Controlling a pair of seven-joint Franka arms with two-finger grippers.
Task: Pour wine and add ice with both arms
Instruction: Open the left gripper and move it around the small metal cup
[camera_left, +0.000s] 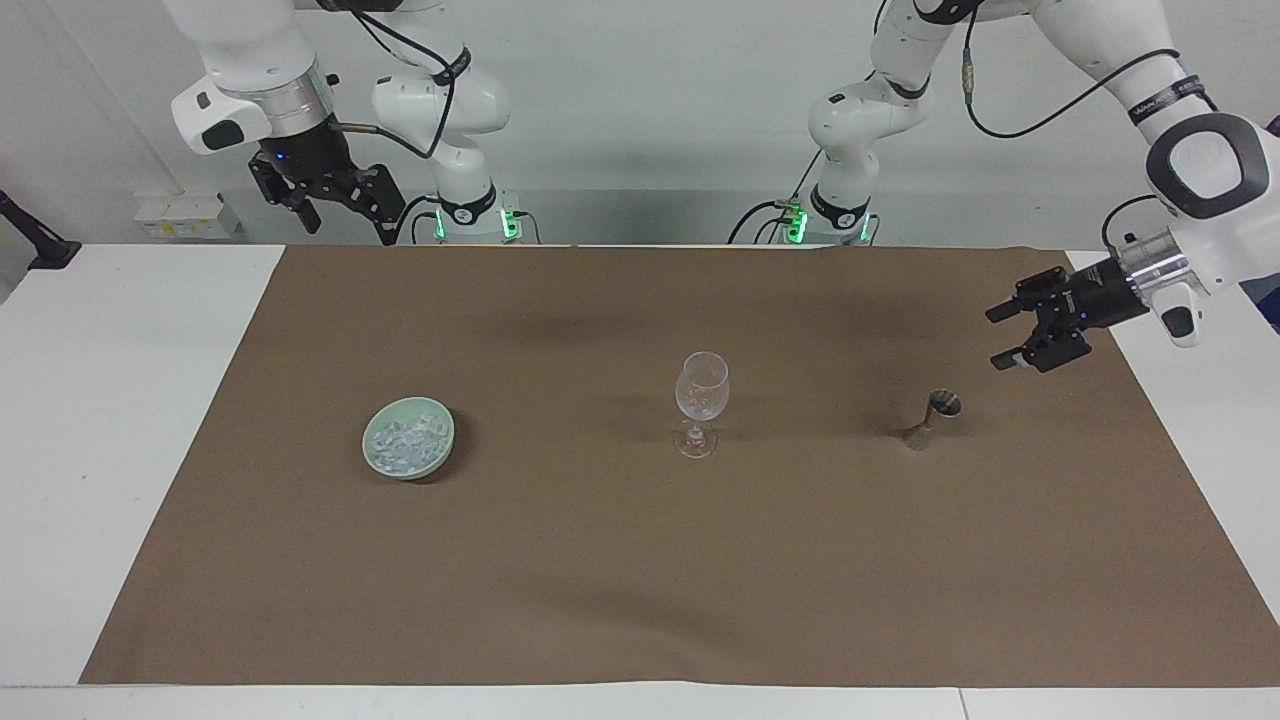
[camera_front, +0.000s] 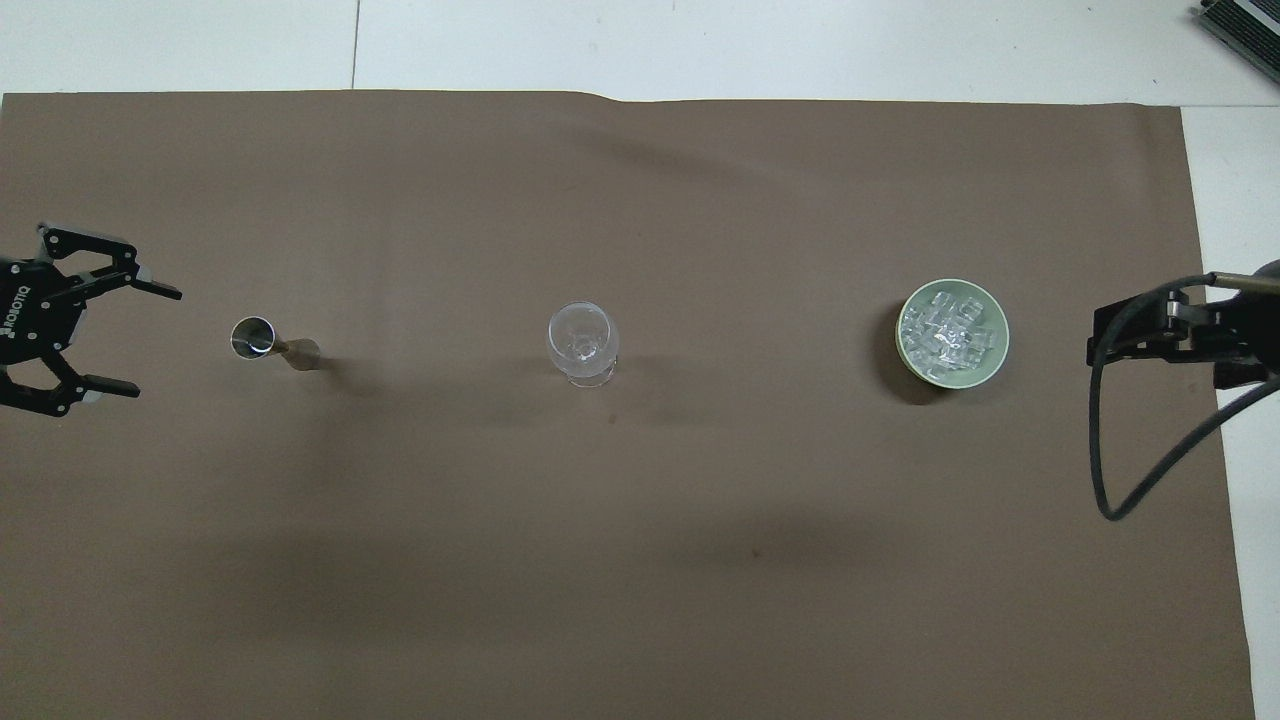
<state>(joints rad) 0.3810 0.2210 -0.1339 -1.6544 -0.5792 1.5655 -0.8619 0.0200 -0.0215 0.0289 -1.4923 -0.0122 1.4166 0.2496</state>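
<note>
Nothing is poured or added yet. The left claw (camera_left: 1007, 337), jaws apart, hangs near the surface's edge by the measuring cup (camera_left: 932, 418). The right claw (camera_left: 345, 213), seemingly apart, waits. The glass (camera_left: 701, 402) looks empty; the ice (camera_left: 404, 442) fills its bowl (camera_left: 440, 455).

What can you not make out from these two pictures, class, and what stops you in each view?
- Jigger contents: too small in both views.
- Single ice chunks: too small to count in the bowl.
- Right pincer: overhead view's edge crops its arm, and a cable crosses it.
- Left pincer: overhead view's edge cuts off its arm.
</note>
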